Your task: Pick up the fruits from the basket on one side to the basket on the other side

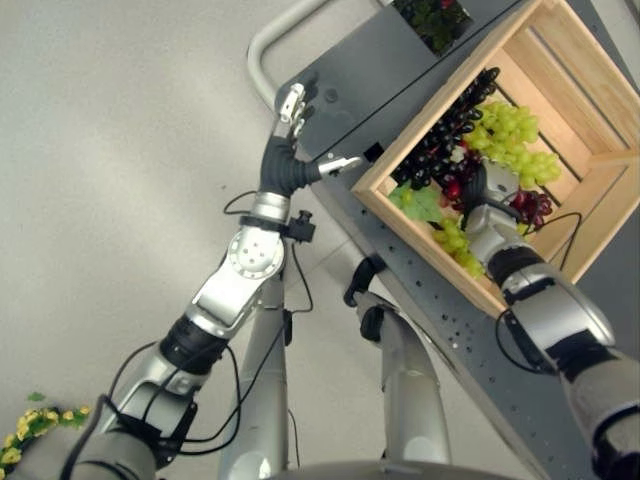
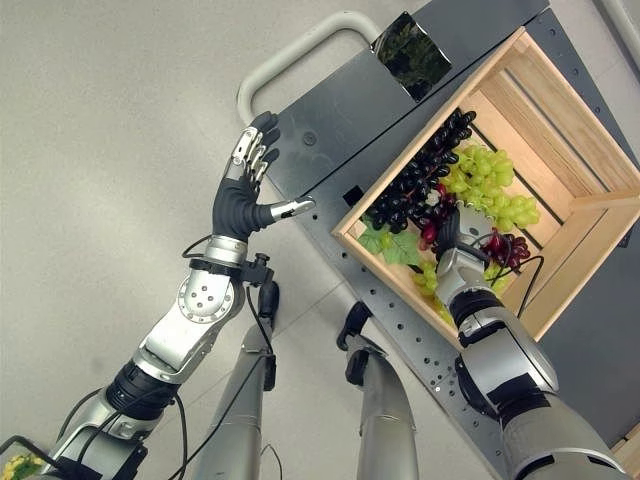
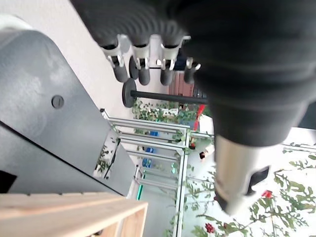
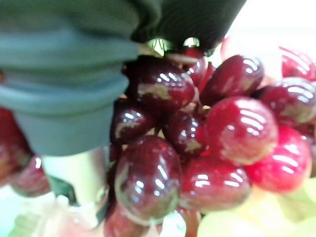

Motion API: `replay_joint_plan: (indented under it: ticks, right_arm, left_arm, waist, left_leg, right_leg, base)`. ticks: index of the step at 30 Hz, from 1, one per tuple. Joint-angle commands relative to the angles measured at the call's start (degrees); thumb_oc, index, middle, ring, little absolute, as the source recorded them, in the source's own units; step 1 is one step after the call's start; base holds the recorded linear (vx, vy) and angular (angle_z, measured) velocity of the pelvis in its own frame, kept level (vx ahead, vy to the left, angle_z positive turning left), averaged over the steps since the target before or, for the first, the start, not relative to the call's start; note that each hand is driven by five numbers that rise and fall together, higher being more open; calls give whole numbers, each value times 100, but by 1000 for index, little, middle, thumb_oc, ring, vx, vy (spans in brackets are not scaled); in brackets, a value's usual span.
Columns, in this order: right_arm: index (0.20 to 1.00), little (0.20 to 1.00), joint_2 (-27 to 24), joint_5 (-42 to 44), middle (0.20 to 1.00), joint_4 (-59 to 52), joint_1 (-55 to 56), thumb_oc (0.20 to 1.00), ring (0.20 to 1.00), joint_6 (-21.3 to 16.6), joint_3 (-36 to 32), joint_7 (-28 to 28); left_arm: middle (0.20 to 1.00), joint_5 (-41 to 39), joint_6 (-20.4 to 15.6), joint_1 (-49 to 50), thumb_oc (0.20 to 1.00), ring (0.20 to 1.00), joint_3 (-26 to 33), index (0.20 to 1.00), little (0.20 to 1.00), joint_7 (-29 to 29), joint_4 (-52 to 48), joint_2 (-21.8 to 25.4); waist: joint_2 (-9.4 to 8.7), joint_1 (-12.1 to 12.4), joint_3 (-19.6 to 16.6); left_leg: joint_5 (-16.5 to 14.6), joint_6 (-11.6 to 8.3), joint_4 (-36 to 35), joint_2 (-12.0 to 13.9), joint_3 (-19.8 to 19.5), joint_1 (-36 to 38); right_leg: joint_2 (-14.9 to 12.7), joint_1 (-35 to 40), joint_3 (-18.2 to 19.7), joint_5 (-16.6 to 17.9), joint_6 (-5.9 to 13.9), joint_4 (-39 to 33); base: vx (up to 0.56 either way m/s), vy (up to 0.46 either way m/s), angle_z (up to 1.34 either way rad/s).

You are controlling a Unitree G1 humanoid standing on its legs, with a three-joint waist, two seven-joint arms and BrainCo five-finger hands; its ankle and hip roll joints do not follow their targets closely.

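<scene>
A light wooden slatted crate (image 2: 560, 150) is seen on the dark grey metal tabletop (image 2: 340, 120), set w/ one corner toward the tabletop's near edge. Inside it, several grape bunches are piled at the near-left end: a long bunch of black grapes (image 2: 420, 165) along the left wall, a bunch of pale green grapes (image 2: 495, 185) just beside it toward the crate's middle, and a bunch of dark red grapes (image 2: 510, 245) below the green ones. A green vine leaf (image 2: 400, 248) is seen near the crate's front corner, w/ more pale green grapes just below it by the front wall.

The right hand (image 2: 455, 255) is lowered into the crate, among the fruit, next to the red bunch. In the right wrist view the glossy red grapes (image 4: 207, 133) are pressed right up against the hand's dark cover and thumb, but the fingers are hidden, so whether anything is gripped cannot be told.

The left hand (image 2: 250, 175) is held up over the tabletop's left edge, well apart from the crate, fingers straight and spread, thumb pointed toward the crate; nothing is held. A white curved tube handle (image 2: 300, 40) is seen at the tabletop's far-left end. A small sprig of yellow-green flowers (image 1: 25, 430) lies on the floor at lower left.
</scene>
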Motion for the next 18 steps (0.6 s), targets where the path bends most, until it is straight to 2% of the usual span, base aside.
replay_joint_plan:
  ticks: [1,10,18]
  right_arm:
    - [200,200,1005,-17,200,416,366,200,200,-206,572,564]
    - [200,200,1093,-4,200,-31,786,200,200,-264,498,452]
    - [200,200,966,20,200,-453,1014,200,200,-338,374,342]
  left_arm:
    - [1000,232,-199,-254,1000,1000,87,1000,1000,17,-639,-185]
    - [1000,250,-223,-178,1000,1000,109,1000,1000,113,-633,-177]
    - [1000,282,-231,-103,1000,1000,136,1000,1000,138,-664,-125]
  waist:
    - [525,372,454]
    - [486,287,454]
    - [459,219,454]
  left_leg:
    - [-657,183,121,-61,292,214]
    - [-718,204,123,-60,341,354]
    - [-730,205,79,-34,404,485]
  right_leg:
    - [6,57,43,471,575,-677]
    - [-29,131,91,461,589,-641]
    - [-5,223,136,477,602,-691]
  base:
    - [0,0,0]
    - [5,7,-4]
    - [0,0,0]
